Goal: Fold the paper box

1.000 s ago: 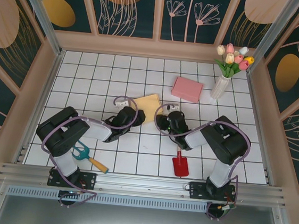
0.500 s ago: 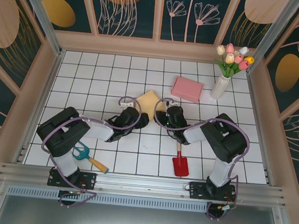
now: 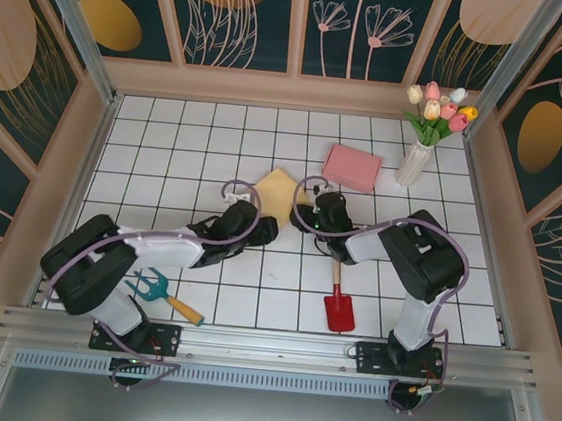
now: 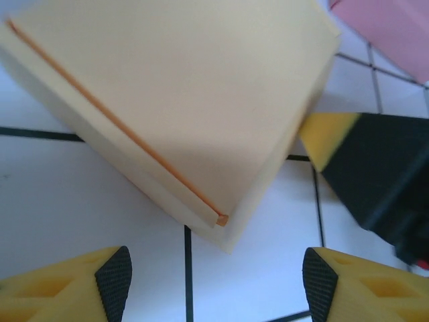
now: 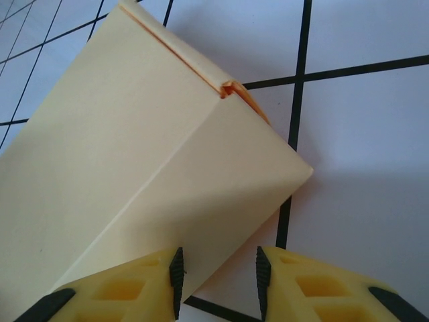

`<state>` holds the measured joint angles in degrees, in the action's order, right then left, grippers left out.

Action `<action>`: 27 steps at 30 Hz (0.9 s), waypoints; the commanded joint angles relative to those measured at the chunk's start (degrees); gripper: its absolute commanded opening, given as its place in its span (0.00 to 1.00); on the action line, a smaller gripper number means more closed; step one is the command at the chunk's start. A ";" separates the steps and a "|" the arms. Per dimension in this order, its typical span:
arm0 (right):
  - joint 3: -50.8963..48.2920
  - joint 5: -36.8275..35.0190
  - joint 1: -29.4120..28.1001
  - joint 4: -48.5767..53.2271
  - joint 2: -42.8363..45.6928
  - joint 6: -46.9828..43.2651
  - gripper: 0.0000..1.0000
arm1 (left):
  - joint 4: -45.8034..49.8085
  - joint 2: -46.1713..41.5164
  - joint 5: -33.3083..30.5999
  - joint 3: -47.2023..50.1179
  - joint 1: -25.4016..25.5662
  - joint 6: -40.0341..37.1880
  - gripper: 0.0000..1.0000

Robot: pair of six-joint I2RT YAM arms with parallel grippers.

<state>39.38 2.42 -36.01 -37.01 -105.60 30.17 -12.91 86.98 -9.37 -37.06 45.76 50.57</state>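
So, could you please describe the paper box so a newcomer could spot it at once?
Start from the white tiled table and look at its middle, just left of the pink block, toward the near edge. The paper box lies there: pale yellow thin card with an orange line along one fold, unlike the thicker pink block.

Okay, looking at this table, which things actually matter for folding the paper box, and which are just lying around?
In the job:
- yellow paper box
- left gripper, at one corner of it
- right gripper, at its edge

Just lying about:
- pink box
- vase of tulips
- red shovel
- teal hand rake
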 commanded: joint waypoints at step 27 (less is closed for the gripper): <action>3.50 7.66 3.49 5.04 -5.53 0.80 0.25 | -7.00 22.31 16.92 -15.72 -18.60 -13.83 0.67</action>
<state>42.44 8.71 -32.80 -36.58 -108.29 30.41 -18.15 107.92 4.80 -54.08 26.98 37.28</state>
